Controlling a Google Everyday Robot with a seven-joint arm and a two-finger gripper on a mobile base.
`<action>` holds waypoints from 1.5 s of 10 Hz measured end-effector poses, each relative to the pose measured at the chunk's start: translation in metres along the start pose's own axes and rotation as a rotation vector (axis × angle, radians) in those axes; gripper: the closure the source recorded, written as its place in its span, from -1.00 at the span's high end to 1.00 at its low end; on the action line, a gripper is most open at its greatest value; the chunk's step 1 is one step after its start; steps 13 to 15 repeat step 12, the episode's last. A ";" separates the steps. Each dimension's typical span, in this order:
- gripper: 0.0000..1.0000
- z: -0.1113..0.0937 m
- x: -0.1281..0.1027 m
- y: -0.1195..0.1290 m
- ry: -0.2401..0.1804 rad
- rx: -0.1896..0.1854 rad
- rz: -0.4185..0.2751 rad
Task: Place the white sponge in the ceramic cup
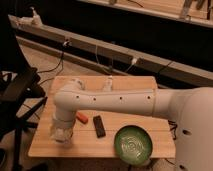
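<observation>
My white arm reaches across the wooden table to its front left corner. The gripper hangs there, pointing down, well above the tabletop. A pale whitish shape sits right at or under the gripper. I cannot tell whether that shape is the ceramic cup, the white sponge, or both. No separate sponge shows elsewhere on the table.
An orange object and a black bar-shaped object lie just right of the gripper. A green bowl stands at the front right. A pale object stands near the back edge. A dark chair is left of the table.
</observation>
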 end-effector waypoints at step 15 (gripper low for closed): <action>0.58 -0.040 0.011 -0.002 0.095 0.007 0.021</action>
